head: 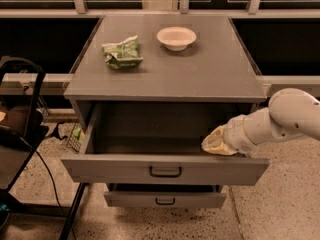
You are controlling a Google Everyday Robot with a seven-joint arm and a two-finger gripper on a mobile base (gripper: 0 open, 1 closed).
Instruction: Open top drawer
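The top drawer [100,170] of the grey cabinet [210,79] stands pulled out toward me, and its inside looks empty. Its wide grey front panel carries a small black bar handle [165,172] at the centre. My gripper [218,143], cream-coloured at the end of a white arm coming in from the right, sits just inside the drawer at its right front corner, right behind the front panel. A narrower grey drawer [125,199] below sticks out a little and has a like handle.
A crumpled green bag [121,51] and a white bowl [176,37] lie on the cabinet top. A black cart [20,119] with cables stands at the left. A window rail [40,78] runs behind. Speckled floor lies around the cabinet.
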